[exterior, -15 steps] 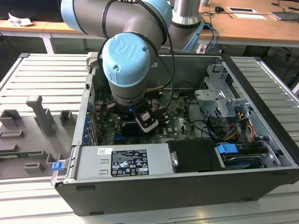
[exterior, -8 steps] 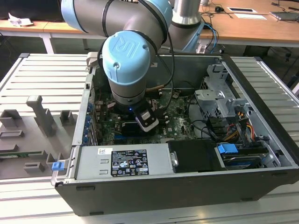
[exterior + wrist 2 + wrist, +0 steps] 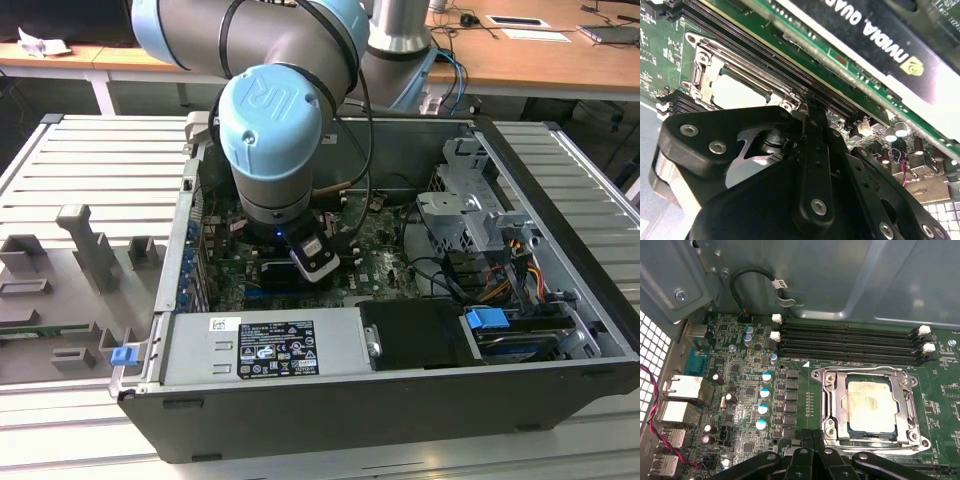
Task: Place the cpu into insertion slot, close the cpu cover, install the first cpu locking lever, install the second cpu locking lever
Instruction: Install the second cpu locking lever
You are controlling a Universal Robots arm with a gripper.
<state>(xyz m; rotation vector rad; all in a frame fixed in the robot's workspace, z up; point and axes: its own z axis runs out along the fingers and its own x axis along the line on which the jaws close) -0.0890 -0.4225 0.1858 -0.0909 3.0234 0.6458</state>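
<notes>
At the near edge of the motherboard [image 3: 740, 405] in the first wrist view, I am seeing the gripper [image 3: 812, 436] hovering with its fingers pressed together on nothing, just beside the insertion slot [image 3: 827, 405]. The cpu [image 3: 871, 405], pale silver and lightly smudged, is sitting in that slot, and the cpu cover [image 3: 832, 390] is lying flat around it. Beyond it, black memory slots [image 3: 850, 342] are running toward the case wall. The second wrist view is adding a long black card [image 3: 880, 35], while the exterior view is showing the arm [image 3: 275, 130] reaching down into the open computer case [image 3: 560, 200].
</notes>
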